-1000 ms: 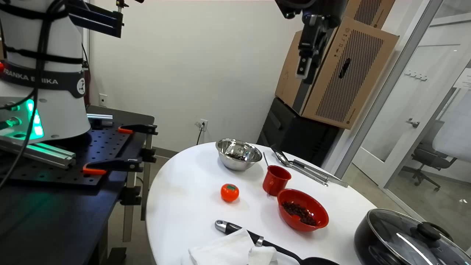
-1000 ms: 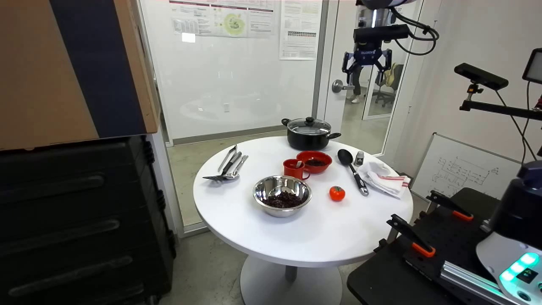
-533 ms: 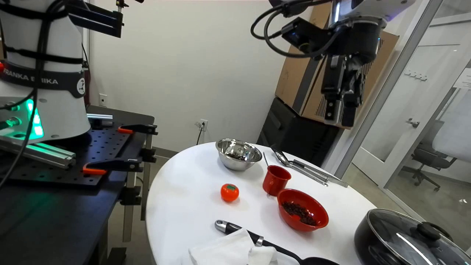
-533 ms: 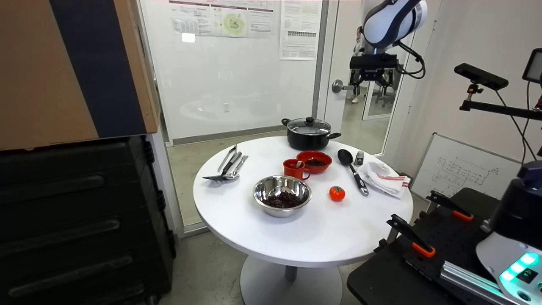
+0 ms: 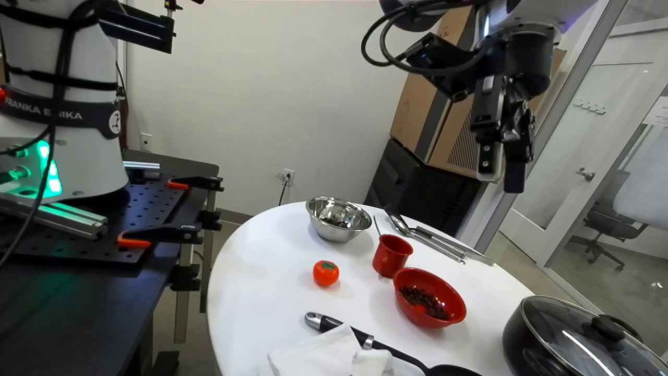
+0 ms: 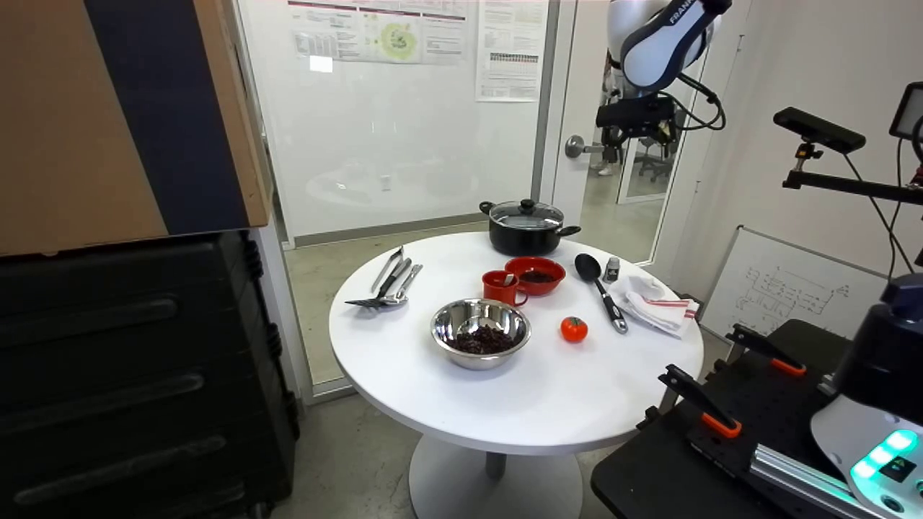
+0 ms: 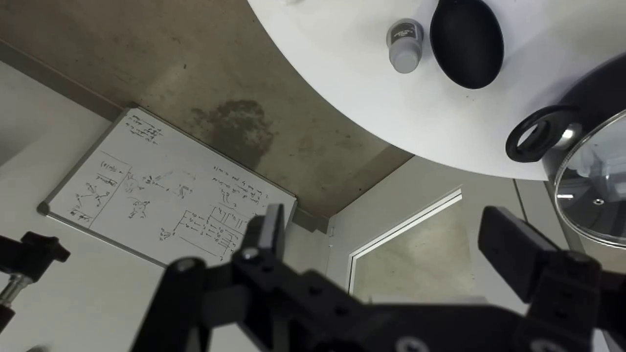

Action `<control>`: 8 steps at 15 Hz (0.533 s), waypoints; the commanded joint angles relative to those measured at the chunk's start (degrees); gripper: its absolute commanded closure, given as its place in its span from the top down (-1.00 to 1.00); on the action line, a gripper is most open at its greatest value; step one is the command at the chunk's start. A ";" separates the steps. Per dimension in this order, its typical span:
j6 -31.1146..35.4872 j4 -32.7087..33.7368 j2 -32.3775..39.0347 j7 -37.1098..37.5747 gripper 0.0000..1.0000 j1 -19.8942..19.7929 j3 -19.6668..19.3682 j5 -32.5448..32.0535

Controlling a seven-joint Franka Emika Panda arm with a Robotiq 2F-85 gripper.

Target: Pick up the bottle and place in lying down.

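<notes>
The bottle [image 6: 612, 269] is small and grey with a dark label. It stands upright on the white round table [image 6: 404, 389], close to the black ladle's bowl. In the wrist view the bottle [image 7: 405, 45] is at the top, its cap toward the camera. It does not show in the exterior view [image 5: 261, 271] that looks along the table toward the boxes. My gripper [image 5: 502, 175] is open and empty, high above the table. In the wrist view the fingers [image 7: 386, 239] are wide apart, with only whiteboard, wall, door and floor behind them.
A black ladle [image 6: 601, 288] and a white towel [image 6: 656, 308] lie beside the bottle. A lidded black pot [image 6: 526, 229], red bowl [image 6: 551, 285], red mug [image 6: 497, 292], steel bowl [image 6: 472, 360], tomato [image 6: 574, 329] and several utensils [image 6: 389, 285] are also on the table.
The gripper has come lower and moved right in an exterior view, more of the arm now showing. It has also tilted a little. It stays open; the bottle and table things have not moved.
</notes>
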 commanded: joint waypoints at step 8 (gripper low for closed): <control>24.87 -7.28 2.73 34.01 1.00 0.67 -7.36 -16.74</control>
